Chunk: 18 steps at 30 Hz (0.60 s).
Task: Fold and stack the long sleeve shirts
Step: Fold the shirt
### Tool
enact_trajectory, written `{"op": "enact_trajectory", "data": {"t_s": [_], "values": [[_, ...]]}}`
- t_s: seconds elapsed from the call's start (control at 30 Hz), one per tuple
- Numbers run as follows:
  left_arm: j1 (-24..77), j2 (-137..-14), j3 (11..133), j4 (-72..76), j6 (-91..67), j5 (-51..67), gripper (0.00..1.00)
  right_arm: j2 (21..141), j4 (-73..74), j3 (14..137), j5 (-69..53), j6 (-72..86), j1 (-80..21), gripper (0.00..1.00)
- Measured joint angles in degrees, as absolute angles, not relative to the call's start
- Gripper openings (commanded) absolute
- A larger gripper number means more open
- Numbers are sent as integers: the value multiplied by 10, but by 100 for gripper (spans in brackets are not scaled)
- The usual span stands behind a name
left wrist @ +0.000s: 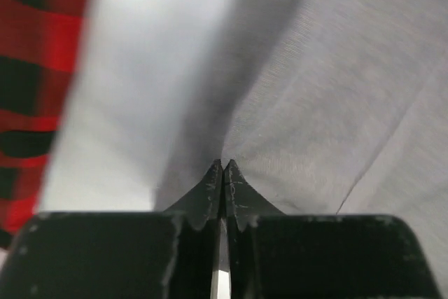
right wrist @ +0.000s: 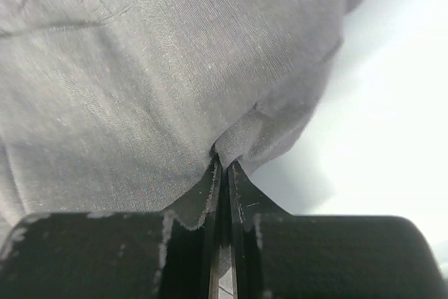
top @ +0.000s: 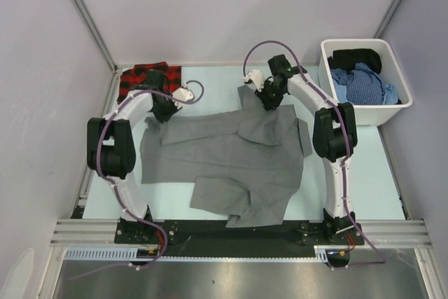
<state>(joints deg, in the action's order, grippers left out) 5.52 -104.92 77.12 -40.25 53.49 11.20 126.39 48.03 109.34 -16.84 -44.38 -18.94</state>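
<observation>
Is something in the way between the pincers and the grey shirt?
No, nothing visible is in the way. The left pincer and the right pincer are each shut right on the grey shirt, pinching its cloth along the far edge.

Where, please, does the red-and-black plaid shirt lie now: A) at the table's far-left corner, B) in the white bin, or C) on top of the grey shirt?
A: the plaid shirt lies at the far-left corner of the table, not on the grey shirt spread mid-table; the white bin holds dark and blue cloth.
</observation>
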Motion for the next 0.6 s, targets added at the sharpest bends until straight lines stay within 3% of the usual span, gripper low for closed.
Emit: {"op": "enact_trajectory", "data": {"t_s": [0.13,0.2,0.23,0.47,0.6], "values": [[44,-1112,860,-369,491,91,36,1260,467,1115,-170,-421,-182,0],[37,-1133,886,-359,462,81,54,1260,462,1128,-171,-413,-178,8],[32,-1136,892,-356,450,85,58,1260,459,1135,-171,-408,-177,11],[-28,-1078,863,-396,470,199,58,1260,451,1152,-173,-388,-175,46],[-17,-1036,832,-428,515,220,55,1260,452,1152,-170,-383,-175,47]]}}
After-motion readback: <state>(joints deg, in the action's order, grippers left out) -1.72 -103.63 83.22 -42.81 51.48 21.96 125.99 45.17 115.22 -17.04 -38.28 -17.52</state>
